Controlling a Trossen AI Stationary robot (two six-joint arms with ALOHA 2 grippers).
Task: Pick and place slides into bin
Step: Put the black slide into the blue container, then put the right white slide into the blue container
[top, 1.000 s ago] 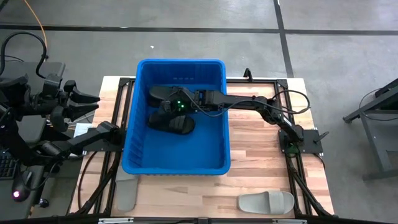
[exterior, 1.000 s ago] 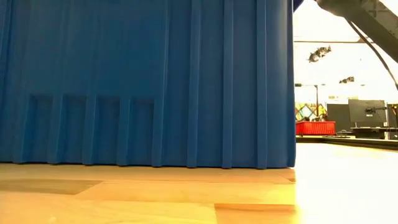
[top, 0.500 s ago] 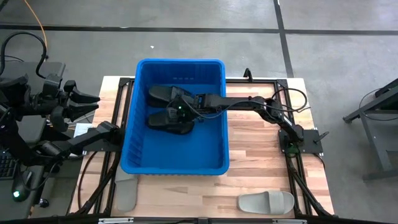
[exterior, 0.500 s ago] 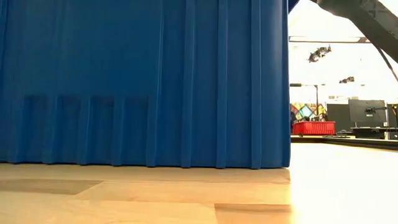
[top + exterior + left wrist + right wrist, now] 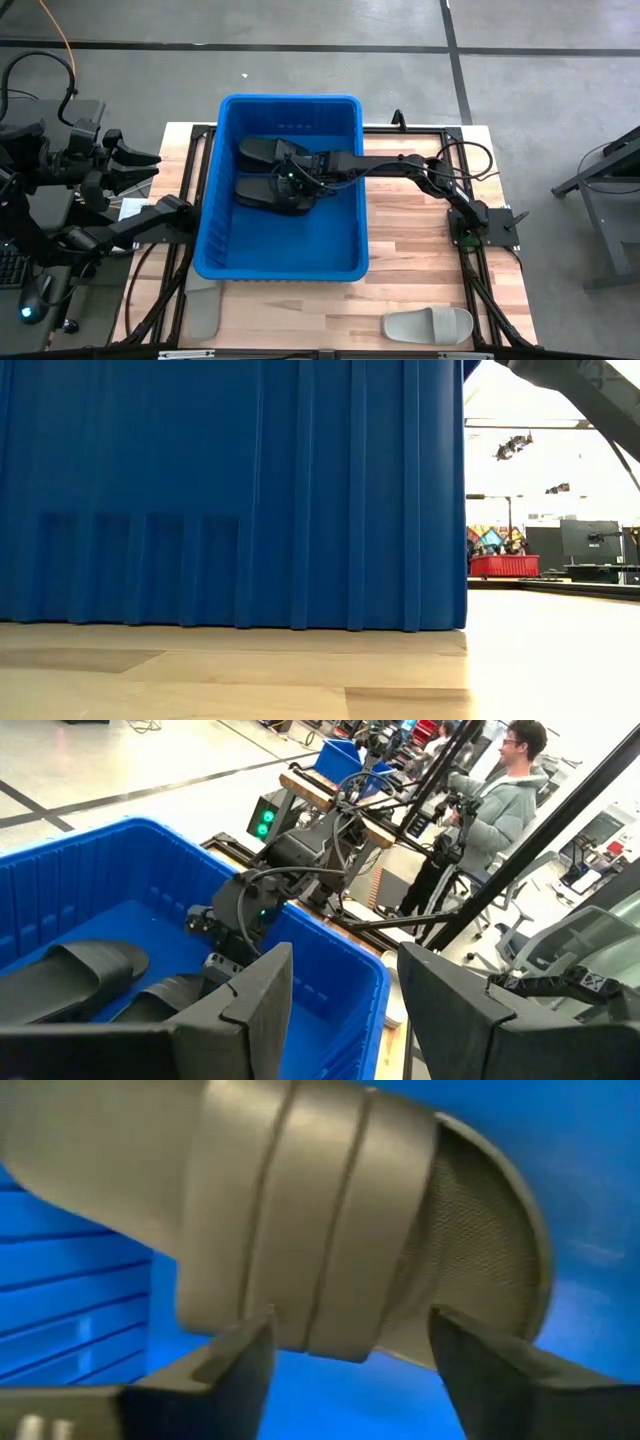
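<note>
The blue bin (image 5: 290,100) stands mid-table and fills the low view (image 5: 230,490). Two black slides lie inside it side by side, one at the far end (image 5: 260,150) and one nearer (image 5: 258,190). My right gripper (image 5: 293,183) reaches into the bin from the right, over the nearer slide. Its open fingers (image 5: 345,1350) stand on either side of that slide's ribbed strap (image 5: 290,1210). My left gripper (image 5: 148,160) waits open off the table's left edge, with nothing between its fingers (image 5: 340,990). My right gripper's open fingers stand by the lower edge of the strap (image 5: 300,1342) of the nearer black slide, which lies on the bin's floor. Whether either finger touches the strap, I cannot tell.
One grey slide (image 5: 428,325) lies on the table near the front right. Another (image 5: 203,305) lies front left, close to the bin's near wall. Bare wood shows to the right of the bin. A person (image 5: 500,800) stands in the room beyond the table.
My right gripper has gone down and a little toward the bin's near right with the black slide. The slide, tilted before, now lies beside the other one. The bin has slid slightly toward the table's left.
</note>
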